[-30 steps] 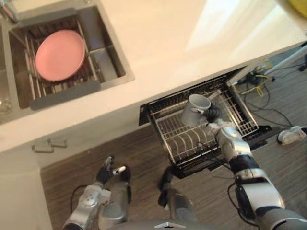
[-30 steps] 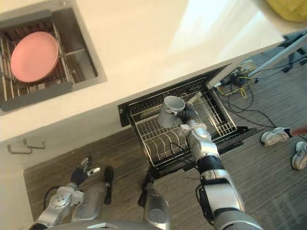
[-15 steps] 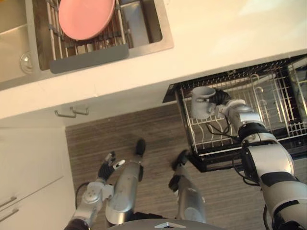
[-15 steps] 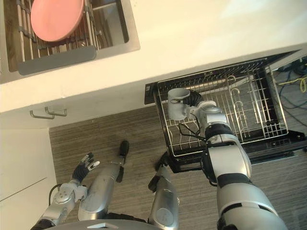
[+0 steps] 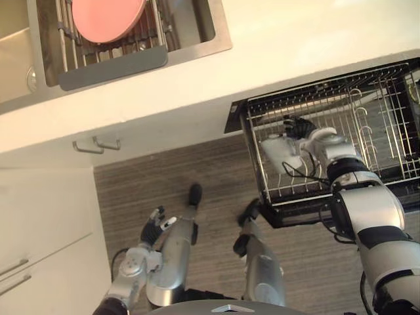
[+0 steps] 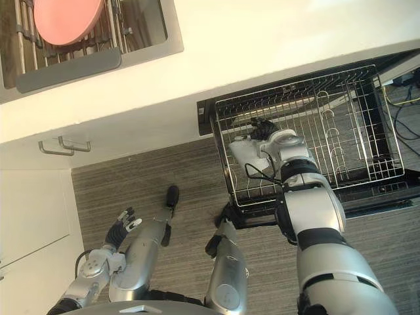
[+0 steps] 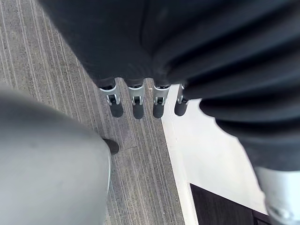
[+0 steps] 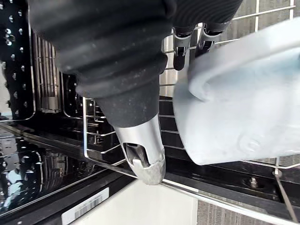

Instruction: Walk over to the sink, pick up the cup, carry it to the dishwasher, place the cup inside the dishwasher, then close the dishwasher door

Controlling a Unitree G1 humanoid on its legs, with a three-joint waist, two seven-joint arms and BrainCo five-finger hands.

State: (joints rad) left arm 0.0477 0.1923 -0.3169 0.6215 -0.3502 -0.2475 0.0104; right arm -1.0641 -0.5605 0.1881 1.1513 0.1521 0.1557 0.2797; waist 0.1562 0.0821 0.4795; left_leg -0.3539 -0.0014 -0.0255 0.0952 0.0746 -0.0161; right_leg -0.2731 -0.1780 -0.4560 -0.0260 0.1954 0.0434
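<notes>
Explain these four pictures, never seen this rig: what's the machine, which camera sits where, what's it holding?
It's a two-legged humanoid robot. The two wide pictures come from a stereo camera on its head, looking down. The two close-ups come from cameras on its wrists. The right hand has just let go of a pale cup, tipped on its side, down at the pulled-out dishwasher rack. The left hand hangs open near the floor. In the counter, the sink holds a pink plate.
</notes>
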